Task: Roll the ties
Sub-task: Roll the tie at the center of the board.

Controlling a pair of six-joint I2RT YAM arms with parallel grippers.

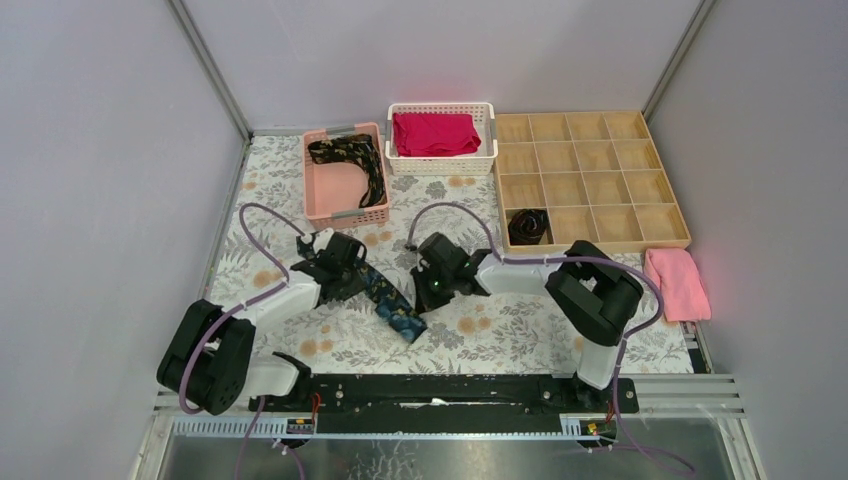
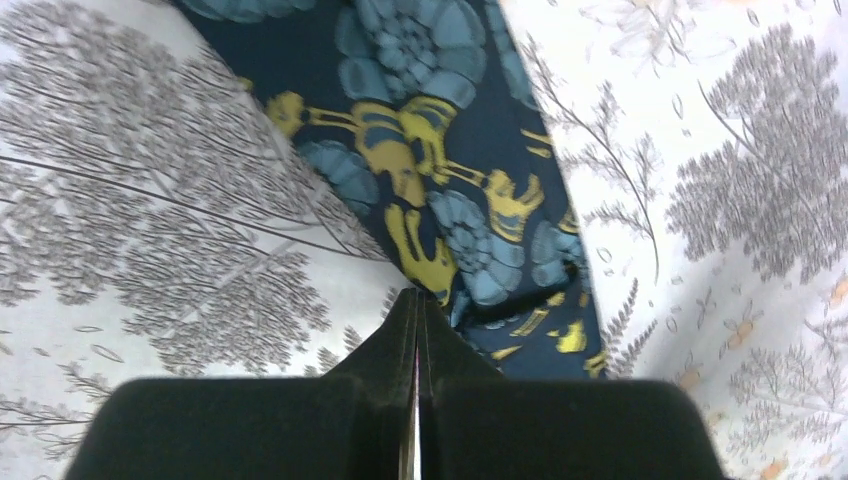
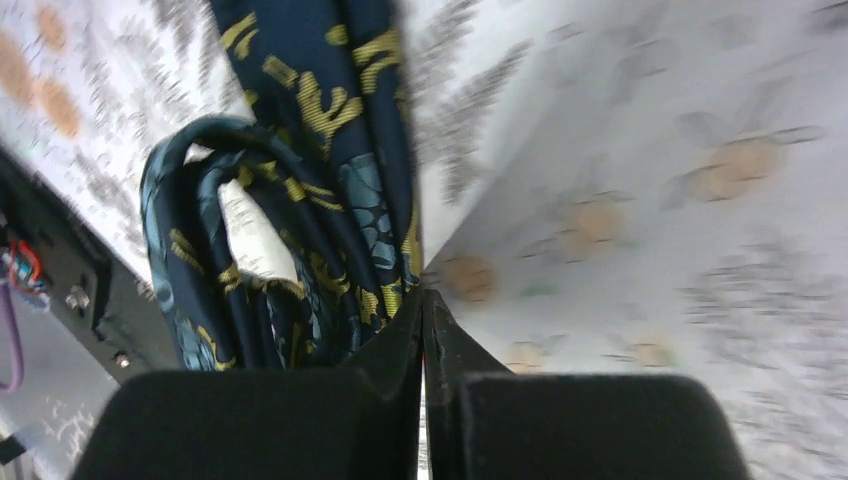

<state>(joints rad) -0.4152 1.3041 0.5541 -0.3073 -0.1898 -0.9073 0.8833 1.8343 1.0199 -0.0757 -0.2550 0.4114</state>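
A dark blue tie (image 1: 392,305) with teal and gold flowers lies slanted on the floral cloth between my two grippers. My left gripper (image 1: 355,270) is shut, and in the left wrist view its tips (image 2: 417,294) rest against the edge of that tie (image 2: 440,150). My right gripper (image 1: 428,290) is shut too, its tips (image 3: 423,292) pinching the right side of the tie (image 3: 300,200), which bunches into loose loops there. I see no fabric between the left jaws. Another tie (image 1: 352,158) lies in the pink basket. A rolled tie (image 1: 527,225) sits in the wooden tray.
The pink basket (image 1: 345,212) and a white basket (image 1: 442,165) holding a folded red cloth (image 1: 435,133) stand at the back. The wooden compartment tray (image 1: 600,170) is at the back right. A pink towel (image 1: 677,283) lies at the right edge.
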